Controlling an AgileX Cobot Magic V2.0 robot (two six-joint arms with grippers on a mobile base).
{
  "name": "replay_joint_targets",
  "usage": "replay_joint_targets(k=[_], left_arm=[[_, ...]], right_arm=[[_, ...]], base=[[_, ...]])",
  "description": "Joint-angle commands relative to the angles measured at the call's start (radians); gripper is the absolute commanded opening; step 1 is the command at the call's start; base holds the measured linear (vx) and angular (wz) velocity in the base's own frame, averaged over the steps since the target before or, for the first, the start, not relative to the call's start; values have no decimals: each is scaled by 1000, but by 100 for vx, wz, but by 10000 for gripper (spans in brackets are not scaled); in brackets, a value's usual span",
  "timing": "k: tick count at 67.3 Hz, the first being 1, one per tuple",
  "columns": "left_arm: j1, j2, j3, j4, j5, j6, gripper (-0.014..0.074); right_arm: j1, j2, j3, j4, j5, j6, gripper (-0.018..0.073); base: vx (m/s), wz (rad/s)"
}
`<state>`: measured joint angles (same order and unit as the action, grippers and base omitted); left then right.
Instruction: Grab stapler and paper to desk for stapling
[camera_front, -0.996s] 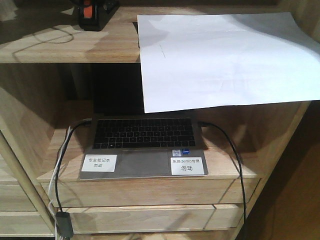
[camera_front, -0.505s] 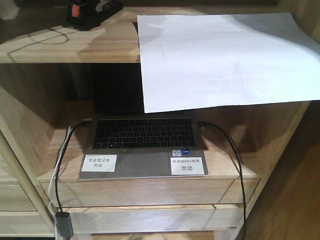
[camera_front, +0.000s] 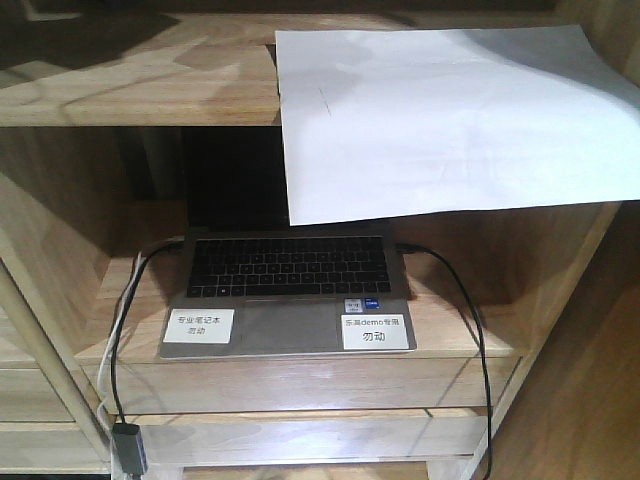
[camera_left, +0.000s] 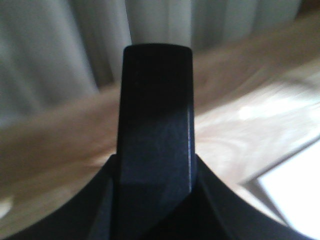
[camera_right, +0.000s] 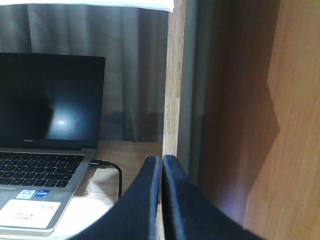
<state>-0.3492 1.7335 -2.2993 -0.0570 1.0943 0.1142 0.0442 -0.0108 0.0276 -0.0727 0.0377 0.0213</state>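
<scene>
The stapler had gone from the front view: a second before it stood at the far left of the shelf (camera_front: 130, 90) top, half a second before it sat further back and to the left, and at this moment that corner showed only bare wood and shadow. The paper (camera_front: 440, 120) had not shifted; it lay flat on the right of the same shelf top, its front edge hanging over the laptop (camera_front: 290, 270) in the bay below. In the left wrist view, badly blurred, a tall black shape (camera_left: 155, 100) stood in the middle with the dark forms of the left gripper (camera_left: 155, 170) low on either side; it may well have been the stapler carried off in the jaws, but whether those fingers were clamped on it could not be told. The right gripper (camera_right: 161, 160) was held back in front of the shelf, pointing toward its right post, its fingers pressed together with nothing between them. Judged from this, the stapler half of the job was under way while the paper half was not begun, and the desk itself could not be made out with any certainty
</scene>
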Motion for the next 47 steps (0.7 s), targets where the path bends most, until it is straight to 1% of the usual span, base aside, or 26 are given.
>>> replay_joint_targets(k=[1,6,11,22,28,35,47], left_arm=[[-3,-105,17,-1,-105,22,-7],[-3,-160,94,-2,-130,39,-7],[-3,-229,192,-4,-186,39,-7],[-3,-410,483,-5,-328,39,-7],[-3,-500,626,-15,-380,43,-6],[-3,-612,766,-20,-409,48,-7],[-3,-780,940,-21,-406,47,-7]], right_arm=[[-4,-14,4,-5,-73,-1,-9],[-4,-14,4,-5,-74,-1,-9],[-4,-14,4,-5,-74,-1,-9],[-4,-14,4,-5,-74,-1,-9],[-4,-14,4,-5,-74,-1,-9],[-4,-14,4,-5,-73,-1,-9],[-4,-14,4,-5,-73,-1,-9]], base=[[0,0],[0,0],[0,0],[0,0],[0,0],[0,0],[0,0]])
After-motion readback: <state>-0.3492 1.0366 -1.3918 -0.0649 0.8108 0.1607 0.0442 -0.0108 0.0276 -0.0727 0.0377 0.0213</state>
